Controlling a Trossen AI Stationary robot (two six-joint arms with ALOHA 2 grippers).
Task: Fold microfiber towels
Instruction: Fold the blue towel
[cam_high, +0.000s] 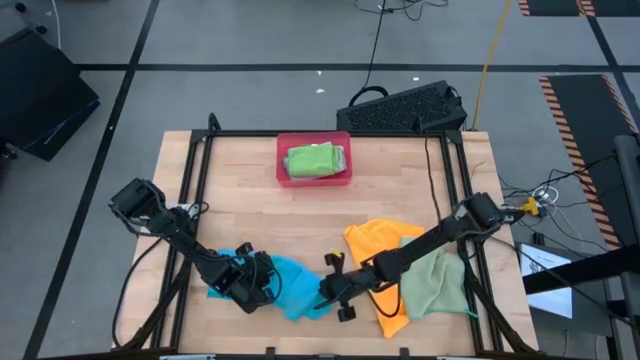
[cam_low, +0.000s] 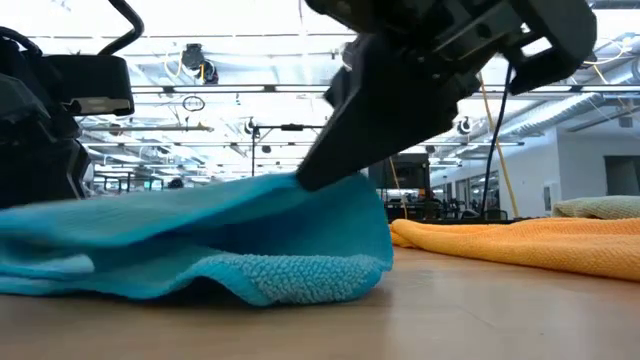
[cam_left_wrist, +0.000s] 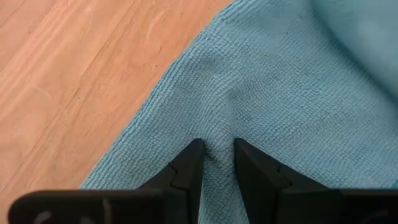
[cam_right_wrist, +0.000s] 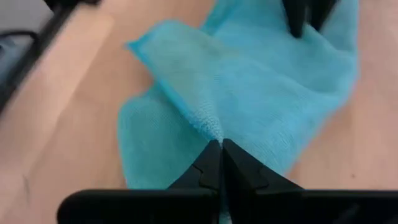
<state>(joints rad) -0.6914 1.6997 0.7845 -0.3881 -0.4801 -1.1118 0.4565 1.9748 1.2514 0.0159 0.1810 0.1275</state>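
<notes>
Step in hand: folding the blue towel (cam_high: 290, 285), which lies rumpled on the counter (cam_high: 250, 210) at the lower centre of the high view. Both tools grip it, so the fold is judged to be under way, with the cloth doubled over but not yet laid flat.

Left tool (cam_high: 262, 283): low over the towel's left part, at the lower left of centre in the high view. In the left wrist view its two fingers (cam_left_wrist: 186, 167) stand slightly apart with a ridge of blue cloth pinched between them. State: gripping the blue towel.

Right tool (cam_high: 330, 290): at the towel's right edge, lower centre of the high view. In the right wrist view its fingers (cam_right_wrist: 211, 165) meet tip to tip on a raised point of the cloth. State: closed on the blue towel. In the low view this edge is lifted off the counter under the dark tool.

Arm pose: both arms reach inward and downward from the frame's sides, tools close together, wrists tilted toward the counter.

Next move, as judged: open both tools and let go of the towel, the right tool first. Even pull on both sides is needed, or the cloth may slip or bunch.

Other towels: an orange towel (cam_high: 378, 240) and a green towel (cam_high: 435, 280) lie at lower right; a folded green towel (cam_high: 314, 160) sits in the red tray (cam_high: 283, 175) at upper centre.
</notes>
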